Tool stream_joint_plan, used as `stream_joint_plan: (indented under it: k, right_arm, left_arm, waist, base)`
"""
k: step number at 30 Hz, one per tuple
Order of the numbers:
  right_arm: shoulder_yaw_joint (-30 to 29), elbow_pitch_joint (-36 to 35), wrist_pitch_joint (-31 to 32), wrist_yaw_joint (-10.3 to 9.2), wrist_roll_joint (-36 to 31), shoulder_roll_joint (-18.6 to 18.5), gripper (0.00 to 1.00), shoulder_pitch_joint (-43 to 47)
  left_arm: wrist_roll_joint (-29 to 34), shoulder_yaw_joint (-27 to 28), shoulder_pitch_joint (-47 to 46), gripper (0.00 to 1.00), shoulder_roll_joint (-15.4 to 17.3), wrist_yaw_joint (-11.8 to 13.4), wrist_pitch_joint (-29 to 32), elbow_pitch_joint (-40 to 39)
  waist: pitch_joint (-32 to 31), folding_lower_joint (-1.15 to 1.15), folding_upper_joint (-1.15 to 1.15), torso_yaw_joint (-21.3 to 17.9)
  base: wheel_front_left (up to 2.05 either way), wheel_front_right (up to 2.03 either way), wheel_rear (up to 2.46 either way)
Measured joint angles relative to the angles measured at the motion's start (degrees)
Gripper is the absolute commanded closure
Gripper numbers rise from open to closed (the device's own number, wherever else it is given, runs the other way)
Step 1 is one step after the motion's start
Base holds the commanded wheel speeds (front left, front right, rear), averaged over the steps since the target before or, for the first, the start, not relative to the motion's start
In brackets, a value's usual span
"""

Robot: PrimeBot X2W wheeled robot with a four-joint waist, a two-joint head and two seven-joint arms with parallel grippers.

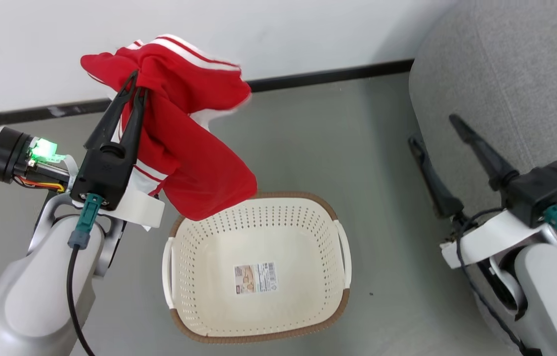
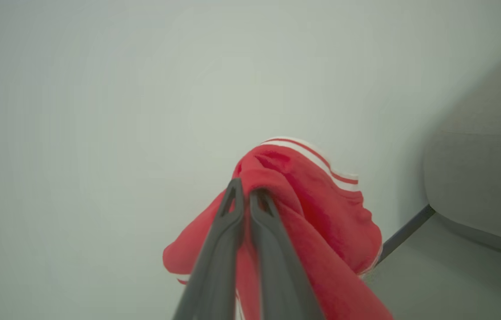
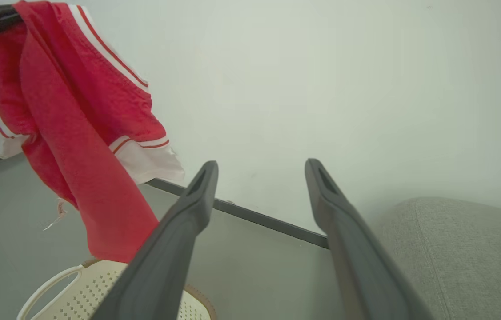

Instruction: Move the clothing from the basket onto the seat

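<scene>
I've got the left pincer (image 1: 139, 84) clenched on the clothing (image 1: 194, 163), dangling over the basket's (image 1: 258, 338) far-left rim; the right pincer (image 1: 434, 129) gapes empty. The pinch looks shallow, I think, so swinging to the seat (image 1: 505, 74) could shake it loose.

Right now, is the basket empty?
Empty: the basket's bare bottom and sticker show; the clothing hangs from the left hand above it.
</scene>
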Motion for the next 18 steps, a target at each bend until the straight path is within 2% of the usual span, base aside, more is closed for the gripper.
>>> stream_joint_plan:
  k: [18]
  right_arm:
    - [13.3,4.2,0.0,0.00,3.5,-6.5,0.00,1.1]
  left_arm:
    - [-2.9,-1.7,0.0,1.00,-0.6,-4.2,-0.3,-5.8]
  waist:
    - [-10.5,0.00,0.00,1.2]
  base:
    - [0.00,0.00,0.00]
